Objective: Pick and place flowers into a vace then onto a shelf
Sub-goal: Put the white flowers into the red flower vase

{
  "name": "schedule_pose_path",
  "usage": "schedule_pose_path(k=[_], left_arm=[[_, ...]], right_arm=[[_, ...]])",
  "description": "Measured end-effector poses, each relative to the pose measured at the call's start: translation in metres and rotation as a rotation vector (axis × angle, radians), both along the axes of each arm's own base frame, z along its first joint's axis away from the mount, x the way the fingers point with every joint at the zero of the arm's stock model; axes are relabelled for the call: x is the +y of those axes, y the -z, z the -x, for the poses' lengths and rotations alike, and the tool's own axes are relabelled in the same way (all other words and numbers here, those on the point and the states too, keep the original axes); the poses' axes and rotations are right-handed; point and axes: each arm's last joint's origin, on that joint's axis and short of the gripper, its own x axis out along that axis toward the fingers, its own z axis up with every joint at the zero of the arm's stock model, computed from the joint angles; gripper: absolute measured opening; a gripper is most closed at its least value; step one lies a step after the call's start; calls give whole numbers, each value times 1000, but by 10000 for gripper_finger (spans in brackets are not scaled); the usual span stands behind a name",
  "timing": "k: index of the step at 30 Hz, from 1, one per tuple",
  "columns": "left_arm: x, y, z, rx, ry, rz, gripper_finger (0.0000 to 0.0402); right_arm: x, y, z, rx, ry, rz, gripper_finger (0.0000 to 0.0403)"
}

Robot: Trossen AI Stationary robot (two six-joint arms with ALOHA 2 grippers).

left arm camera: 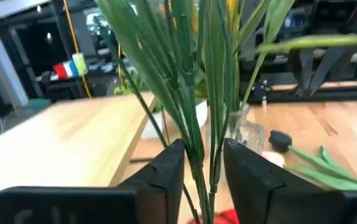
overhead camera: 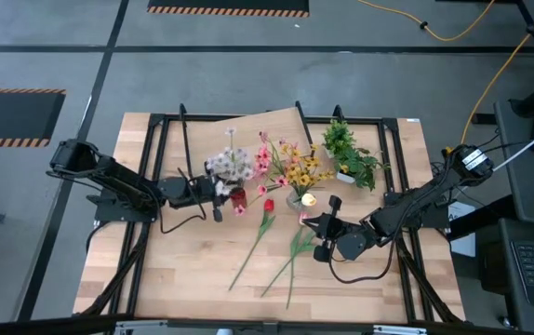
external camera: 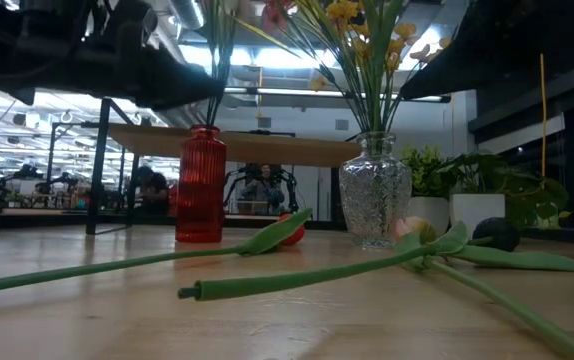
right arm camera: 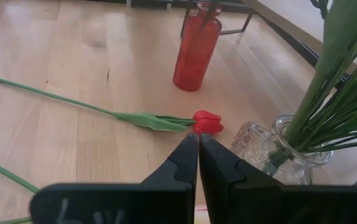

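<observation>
Left gripper [left arm camera: 200, 165] stood directly above the ribbed red glass vase [external camera: 200, 184], fingers [left arm camera: 166, 171] set a narrow gap apart with a bunch of thin green stems [left arm camera: 188, 112] running up between them; whether the pads actually pinched the stems could not be told from the wrist view, though the placement suggested it was guiding that bunch down into the vase mouth; in the high view the pale and pink heads of this bunch [overhead camera: 233, 165] sat over the vase, near the front edge of the raised light-wood shelf on black legs [overhead camera: 248, 126].

Right gripper [right arm camera: 198, 163] hovered well above the wooden tabletop [overhead camera: 183, 270], jaws closed tip to tip and holding nothing; it was aimed at the red tulip on a long green stem [right arm camera: 207, 121] lying flat just ahead of it, probably lining up for the next pick.

Clear textured glass vase [external camera: 375, 200] already held yellow and pink flowers [overhead camera: 297, 167], standing just beside the right gripper; a pink-headed stem [overhead camera: 297, 244] lay loose on the table near it; bushy potted plant in a white pot [overhead camera: 349, 154] stood behind, not part of the job.

Judgement: three stems remained loose on the table; neither vase on the shelf yet.
</observation>
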Motion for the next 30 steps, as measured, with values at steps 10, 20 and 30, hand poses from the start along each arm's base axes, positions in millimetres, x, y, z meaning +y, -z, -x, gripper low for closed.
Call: schedule_pose_path(k=[10,20,30], left_arm=[[0,0,0,-4,1,31,175],[-5,2,2,27,-37,10,194],[-9,-2,11,83,-45,35,194]], right_arm=[[0,0,0,0,-1,-1,20],[0,0,0,1,-1,-1,20],[0,0,0,0,-1,-2,20]])
